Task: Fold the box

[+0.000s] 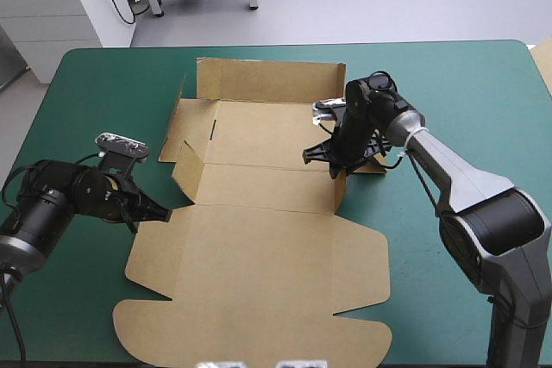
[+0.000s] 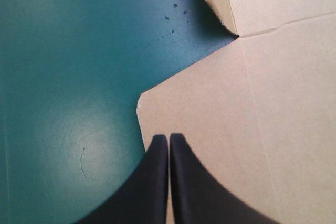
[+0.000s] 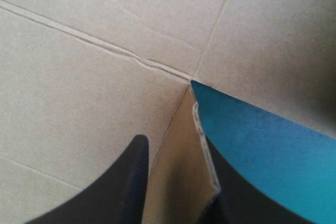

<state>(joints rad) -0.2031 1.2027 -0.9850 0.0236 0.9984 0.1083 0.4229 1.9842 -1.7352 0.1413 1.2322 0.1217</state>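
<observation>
The brown box (image 1: 259, 247) lies mostly flat in the middle of the table, its wide lid panel toward the near edge. Its far wall (image 1: 267, 82) stands raised, and a left flap (image 1: 188, 170) is tilted up. My left gripper (image 1: 164, 211) is shut, its tips (image 2: 168, 137) hovering above the lid panel's left corner (image 2: 144, 100), half over the board and half over the teal-green cover. My right gripper (image 1: 332, 165) is open over the tray's right side. The short raised right wall (image 3: 184, 156) stands between its fingers (image 3: 134, 182), with the second finger mostly hidden behind it.
Bare teal-green cover (image 1: 483, 109) surrounds the box, widest to its right and along the left edge (image 1: 78, 101). A sliver of more pale board (image 1: 545, 59) shows at the table's far right edge.
</observation>
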